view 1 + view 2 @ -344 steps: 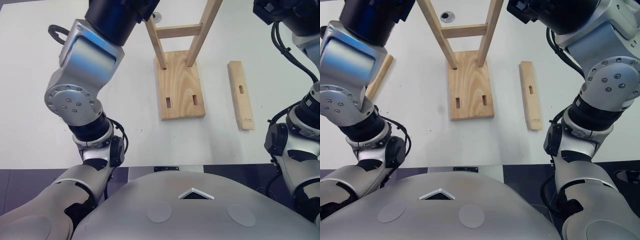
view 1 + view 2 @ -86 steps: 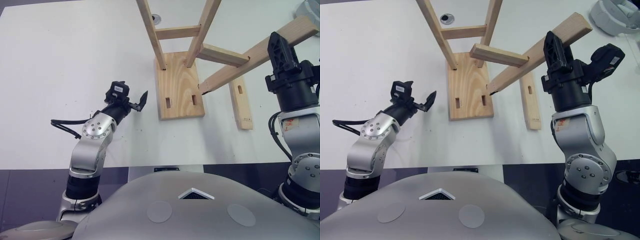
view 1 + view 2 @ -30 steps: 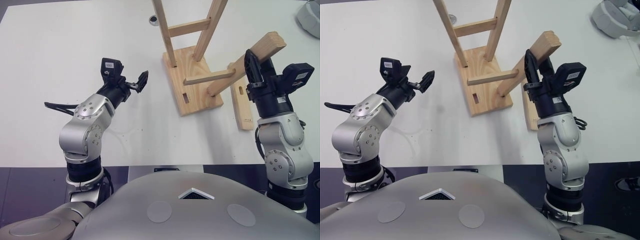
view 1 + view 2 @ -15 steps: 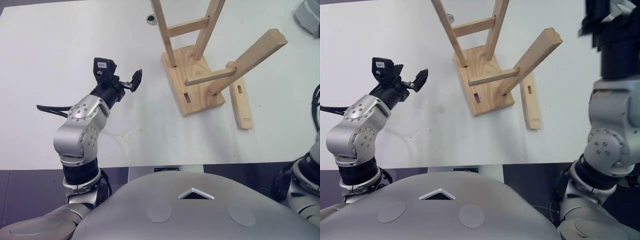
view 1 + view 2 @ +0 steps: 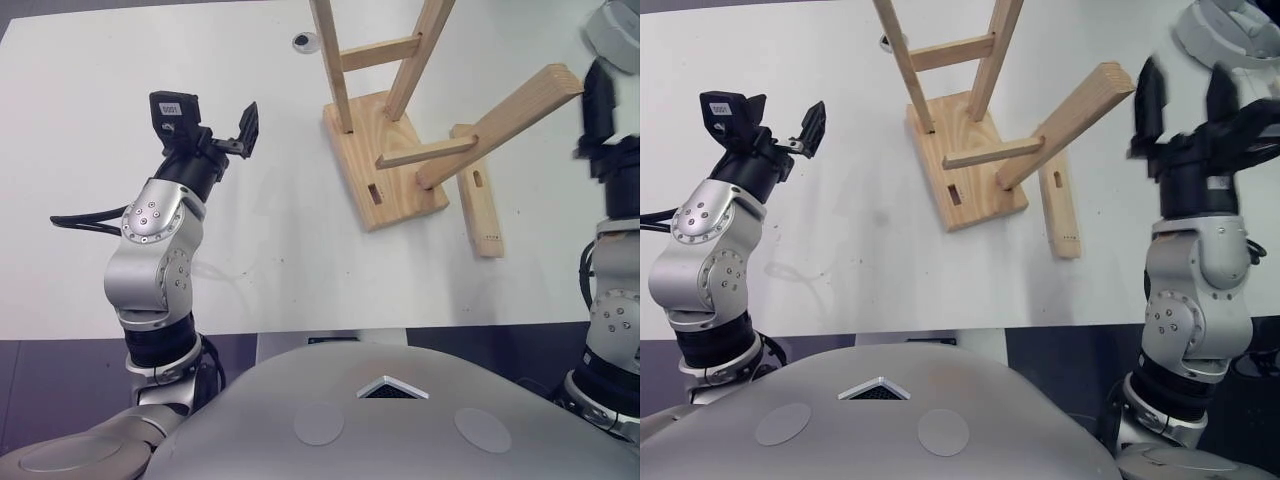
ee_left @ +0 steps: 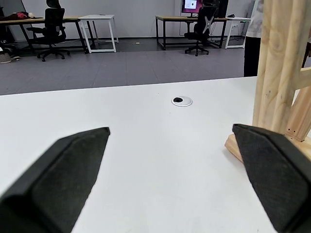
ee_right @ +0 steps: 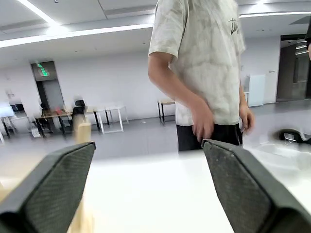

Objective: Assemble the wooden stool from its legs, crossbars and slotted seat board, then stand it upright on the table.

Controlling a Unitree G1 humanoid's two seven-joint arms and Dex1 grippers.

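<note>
Right eye view is showing the pale slotted wooden seat board [image 5: 985,195] lying flat on the white table [image 5: 890,270], its slanted wooden leg [image 5: 1065,128] now leaning unheld: the right gripper [image 5: 1186,90] is coming back in, spread wide and empty, so that leg probably is needing straightening. The left gripper [image 6: 170,130] is hovering wide open, touching nothing.

A white table [image 5: 80,120] carried a small round cable grommet [image 5: 303,42] set into its top near the far edge. A rounded white and grey object [image 5: 1228,32], too cut off to identify, lay at the table's far right corner. Beyond the table was an office floor with black swivel chairs [image 6: 47,25], a white desk [image 6: 99,23] and a lit monitor [image 6: 191,6]. A green sign [image 7: 42,66] hung over a doorway.
</note>
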